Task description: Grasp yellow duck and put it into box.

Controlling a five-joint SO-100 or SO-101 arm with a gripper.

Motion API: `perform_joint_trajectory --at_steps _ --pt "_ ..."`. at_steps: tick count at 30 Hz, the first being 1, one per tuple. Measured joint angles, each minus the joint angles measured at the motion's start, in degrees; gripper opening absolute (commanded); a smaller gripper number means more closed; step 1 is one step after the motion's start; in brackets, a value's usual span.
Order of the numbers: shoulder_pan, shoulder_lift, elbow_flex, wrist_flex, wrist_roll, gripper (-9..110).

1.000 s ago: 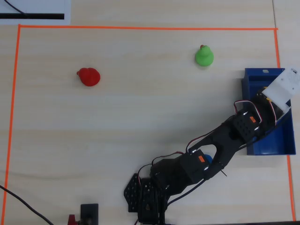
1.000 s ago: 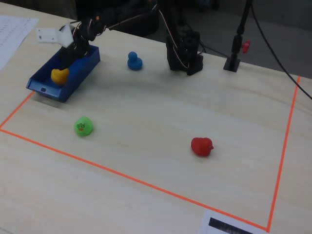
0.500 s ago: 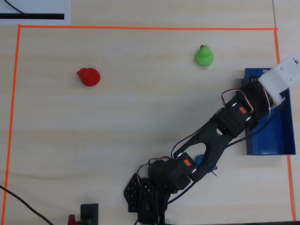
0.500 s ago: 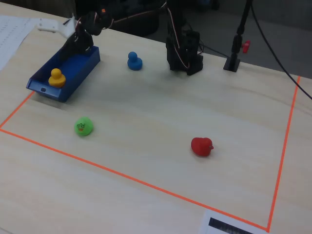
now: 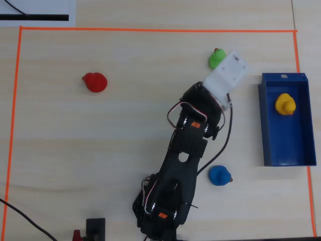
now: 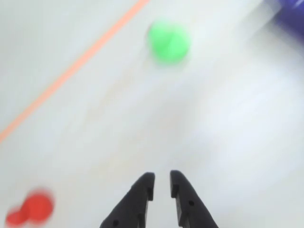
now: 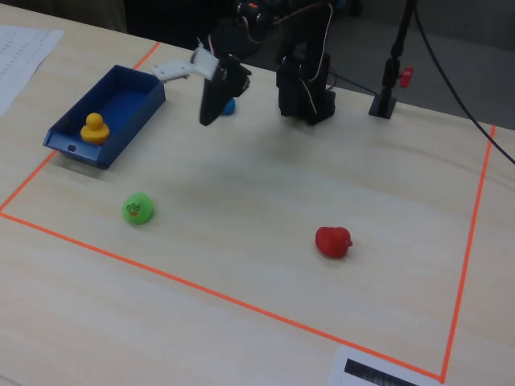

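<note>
The yellow duck (image 5: 285, 104) sits inside the dark-blue box (image 5: 271, 150), in its far half in the overhead view. The fixed view also shows the duck (image 7: 94, 128) in the box (image 7: 80, 153) at the left. My gripper (image 6: 161, 178) is empty, its black jaws almost together with a narrow gap. It hangs above the bare table (image 7: 207, 121), apart from the box and to its right in the fixed view. In the overhead view the white wrist mount (image 5: 225, 75) hides the fingers.
A green duck (image 5: 216, 59) lies near the wrist mount and shows ahead in the wrist view (image 6: 168, 41). A red duck (image 5: 95, 82) lies far left. A blue duck (image 5: 219, 175) lies beside the arm. Orange tape (image 5: 150, 30) borders the area.
</note>
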Motion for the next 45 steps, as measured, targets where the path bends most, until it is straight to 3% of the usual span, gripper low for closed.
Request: perform_joint_trajectory --at_steps 11,26,34,45 --pt "-19.3 23.2 27.2 5.5 4.1 0" --pt "-18.6 53.5 60.2 6.5 -4.3 0" --pt "-18.3 62.5 61.5 18.2 -6.4 0" --pt "-17.9 62.6 61.5 18.8 -7.4 0"
